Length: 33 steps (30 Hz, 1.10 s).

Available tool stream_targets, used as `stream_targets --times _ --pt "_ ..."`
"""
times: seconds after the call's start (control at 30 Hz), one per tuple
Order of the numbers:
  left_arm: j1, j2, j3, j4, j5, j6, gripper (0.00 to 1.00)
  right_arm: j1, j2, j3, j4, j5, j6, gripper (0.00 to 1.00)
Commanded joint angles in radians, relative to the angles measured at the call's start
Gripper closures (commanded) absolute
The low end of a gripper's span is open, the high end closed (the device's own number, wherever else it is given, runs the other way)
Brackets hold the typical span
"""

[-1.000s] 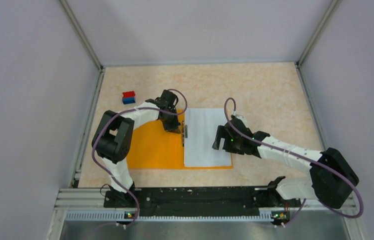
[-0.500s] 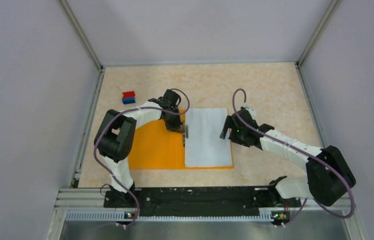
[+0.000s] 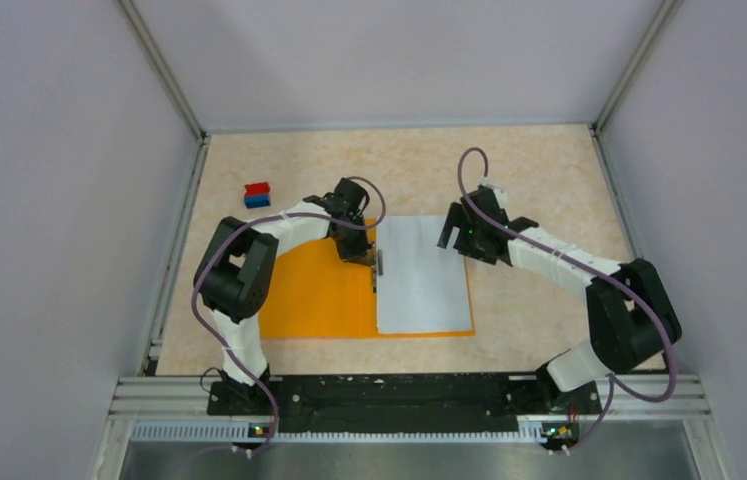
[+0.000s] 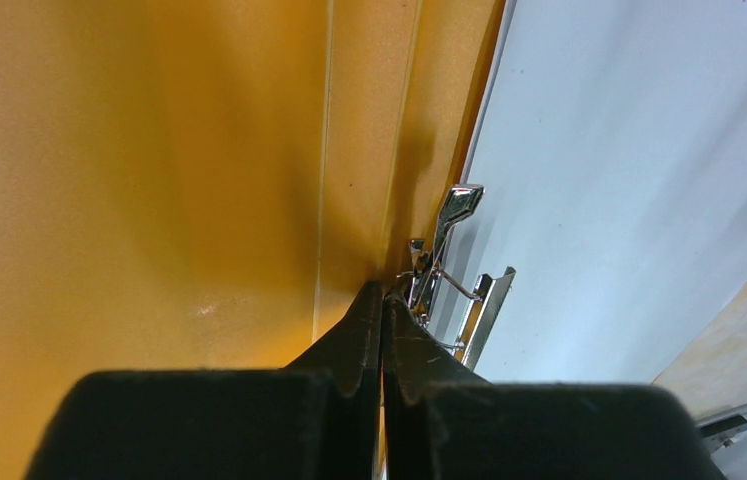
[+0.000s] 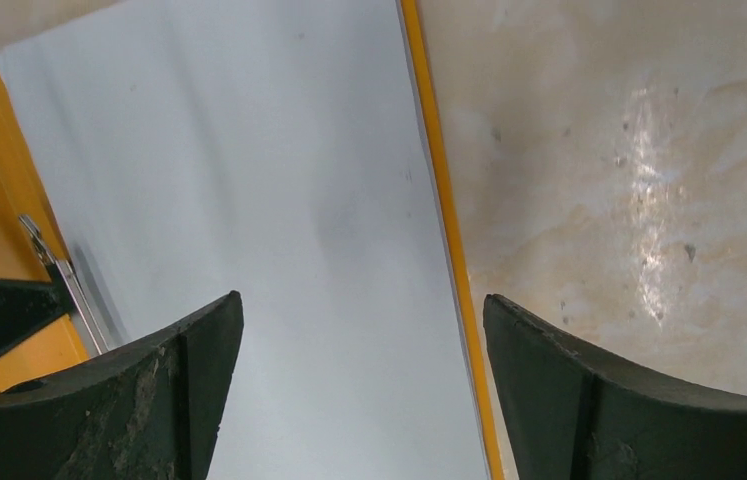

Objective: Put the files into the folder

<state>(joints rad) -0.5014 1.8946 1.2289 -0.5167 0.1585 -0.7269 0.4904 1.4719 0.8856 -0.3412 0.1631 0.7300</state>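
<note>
Two arms are over the work now: the flat bright-orange folder (image 3: 314, 295) lies open on the beige marbled tabletop (image 3: 549, 170). The thin white paper sheets (image 3: 424, 275) rest on its right half, long axis running near to far, with their left edge just beside the shiny metal clip (image 4: 454, 255) at the spine. That clip is what the next move turns on, I'd say, and it sits right at the tips of the left gripper (image 4: 382, 300), easily the nearer arm. Its jaws are pressed together against the clip's wire; whether they pinch any of it, I can't tell. The right gripper (image 5: 361, 297) hovers above the sheets' far right part, jaws spread wide and holding nothing, with the folder's orange rim showing between them.
</note>
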Motion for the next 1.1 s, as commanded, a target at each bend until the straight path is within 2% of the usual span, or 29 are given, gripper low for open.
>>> stream_targets --times 0.0,0.13,0.23,0.3,0.4,0.5,0.67,0.77,1.07 --pt "-0.005 -0.045 0.016 -0.031 -0.080 0.038 0.97 -0.021 0.120 0.186 0.009 0.066 -0.070 0.15" --pt "-0.023 -0.145 -0.025 -0.086 -0.129 0.094 0.90 -0.021 0.268 0.343 -0.018 0.075 -0.102 0.27" --pt "-0.085 -0.230 -0.087 -0.111 -0.148 0.097 0.88 -0.021 0.366 0.437 -0.033 0.067 -0.128 0.38" --pt "-0.141 -0.288 -0.142 -0.113 -0.149 0.074 0.88 -0.021 0.429 0.488 -0.036 0.056 -0.145 0.44" --pt "-0.241 -0.345 -0.226 -0.098 -0.146 0.009 0.93 -0.020 0.498 0.571 -0.046 0.034 -0.173 0.50" --pt "-0.339 -0.382 -0.290 -0.067 -0.139 -0.073 0.99 -0.017 0.559 0.643 -0.067 0.029 -0.201 0.53" --pt "-0.442 -0.411 -0.370 -0.036 -0.149 -0.182 1.00 0.001 0.625 0.733 -0.102 0.053 -0.234 0.53" --pt "-0.455 -0.420 -0.402 -0.030 -0.196 -0.222 1.00 0.013 0.651 0.770 -0.112 0.063 -0.247 0.53" --pt "-0.455 -0.402 -0.407 -0.018 -0.212 -0.248 1.00 0.060 0.745 0.893 -0.166 0.085 -0.282 0.53"
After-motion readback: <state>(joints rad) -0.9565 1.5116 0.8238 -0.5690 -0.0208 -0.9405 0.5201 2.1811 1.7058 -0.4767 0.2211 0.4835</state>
